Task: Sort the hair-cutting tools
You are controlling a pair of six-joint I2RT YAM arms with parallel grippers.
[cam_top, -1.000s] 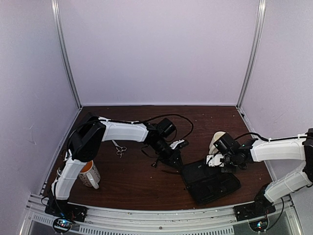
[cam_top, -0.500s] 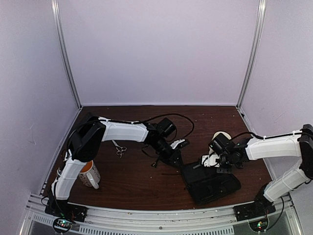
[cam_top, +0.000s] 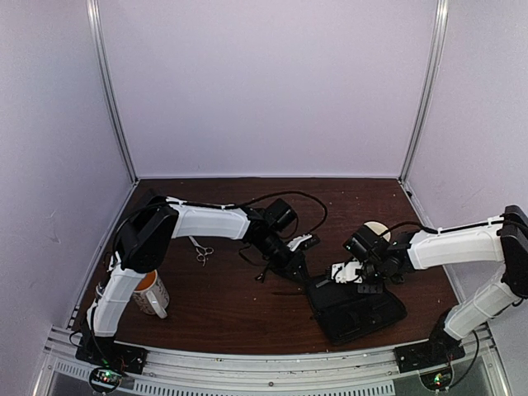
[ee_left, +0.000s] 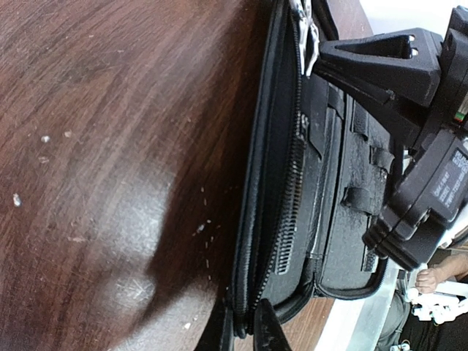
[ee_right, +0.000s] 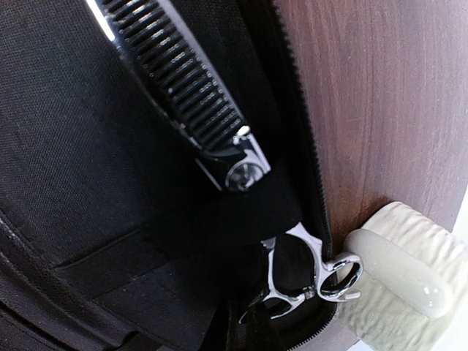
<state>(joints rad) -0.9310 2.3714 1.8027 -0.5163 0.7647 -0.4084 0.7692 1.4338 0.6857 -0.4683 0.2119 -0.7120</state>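
One pair of silver scissors [cam_top: 200,250] lies on the brown table at the left. A second pair of scissors [ee_right: 219,139], with a toothed blade, lies inside the open black fabric case [cam_top: 356,307], and its ring handles reach the zip edge. My right gripper [ee_right: 256,330] is shut on the lower handle ring, its dark fingers barely showing against the lining; seen from above, the right gripper [cam_top: 351,276] hovers over the case's far edge. My left gripper [ee_left: 245,333] is shut on the case's zipped rim, with the left gripper [cam_top: 303,272] at the case's far left corner.
A white ribbed mug [ee_right: 398,289] stands just beyond the case's rim, close to the scissor rings and behind my right wrist [cam_top: 375,231]. An orange-filled mug [cam_top: 151,293] sits at the near left. Pale walls close in the table on three sides.
My right gripper has moved left and slightly nearer, from beside the white mug to over the case's far edge. The left arm has stayed put, holding the case rim.
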